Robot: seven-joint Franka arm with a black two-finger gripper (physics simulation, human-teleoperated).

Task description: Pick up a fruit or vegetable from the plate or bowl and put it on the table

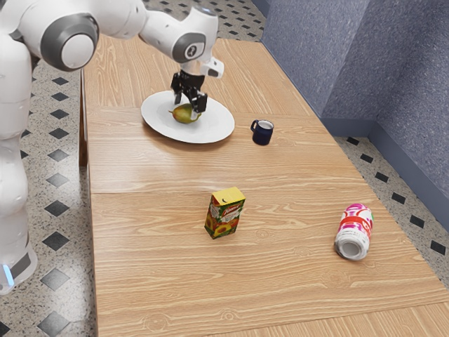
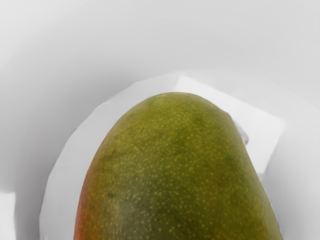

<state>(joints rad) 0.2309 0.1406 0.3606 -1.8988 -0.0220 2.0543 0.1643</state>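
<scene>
High side and close wrist cameras overlook the plate [image 1: 217,127].

Close in front of my palm, I see the mango's [image 2: 175,170] rounded end, green and thickly flecked with pale yellow, blushing orange-red along one side. Behind it spreads the smooth white plate [image 2: 100,60], softly shaded, with a brighter, straight-edged patch next to the fruit that I can't identify.
</scene>
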